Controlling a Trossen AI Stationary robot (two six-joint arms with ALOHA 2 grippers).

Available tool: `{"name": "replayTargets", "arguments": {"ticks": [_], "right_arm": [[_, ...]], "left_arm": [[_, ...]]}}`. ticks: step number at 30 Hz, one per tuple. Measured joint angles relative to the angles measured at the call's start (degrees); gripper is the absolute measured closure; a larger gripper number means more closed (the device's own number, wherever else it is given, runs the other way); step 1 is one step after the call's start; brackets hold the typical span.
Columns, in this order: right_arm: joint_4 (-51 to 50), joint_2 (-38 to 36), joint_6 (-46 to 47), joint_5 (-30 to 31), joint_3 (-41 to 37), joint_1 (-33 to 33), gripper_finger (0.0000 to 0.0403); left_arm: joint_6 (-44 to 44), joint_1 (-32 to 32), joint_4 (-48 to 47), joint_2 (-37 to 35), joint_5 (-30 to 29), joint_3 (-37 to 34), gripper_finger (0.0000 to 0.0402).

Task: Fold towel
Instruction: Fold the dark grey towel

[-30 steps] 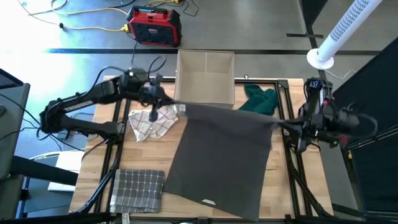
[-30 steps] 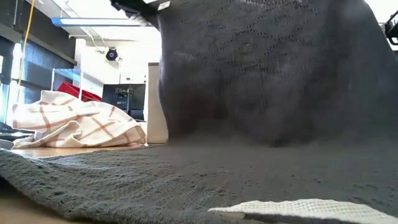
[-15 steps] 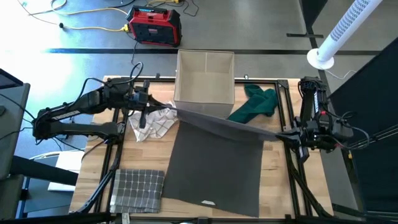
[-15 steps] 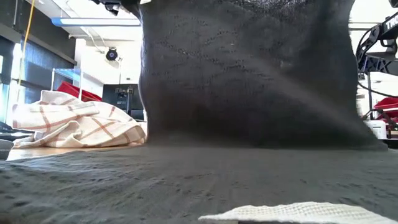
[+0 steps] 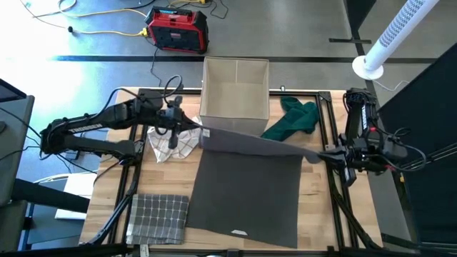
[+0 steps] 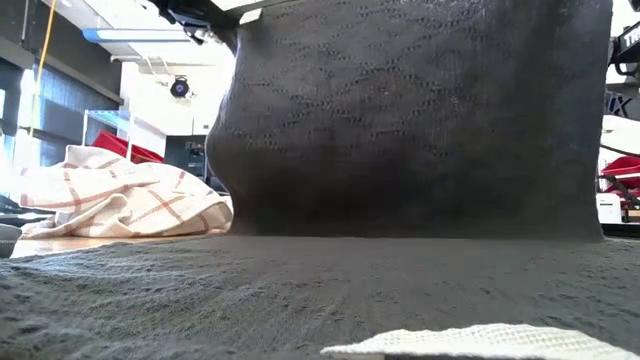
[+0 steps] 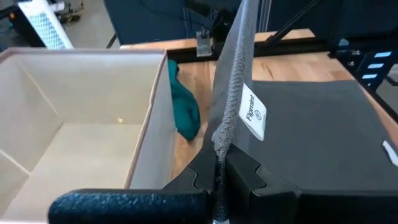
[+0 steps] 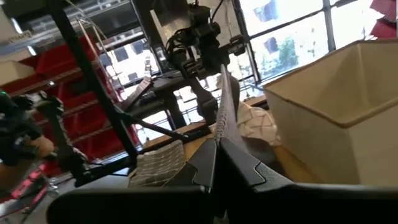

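Comparing with a second ago, I see the dark towel (image 5: 250, 185) at frame centre still hangs from a high taut edge, left gripper (image 5: 202, 133) and right gripper (image 5: 314, 154) each clamped on a corner, so I judge the fold-over is next.

Dark grey rectangular knit towel (image 5: 246, 189), half lifted: far edge raised off the table, stretched taut between the left gripper (image 5: 201, 133) and the right gripper (image 5: 319, 152), each pinching one far corner. From that edge the cloth hangs down as a curtain, then the near half lies flat on the table, below and between both grippers. White label (image 7: 252, 115) sewn just beside the left gripper's pinch; a second pale tag (image 5: 240, 231) at the near edge.
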Motion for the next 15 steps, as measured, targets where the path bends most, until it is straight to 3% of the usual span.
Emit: {"name": "replayTargets", "arguments": {"ticks": [8,15], "right_arm": [[1.05,0.02,-8.60,-1.37,1.99,-1.56,0.0403],[0.71,2.37,-15.44,-4.07,3.75,-9.16,0.0403]], "left_arm": [[-0.58,-0.08,3.79,-2.62,0.25,0.00,0.0401],[-2.06,-0.14,3.77,-3.14,0.25,0.00,0.0401]]}}
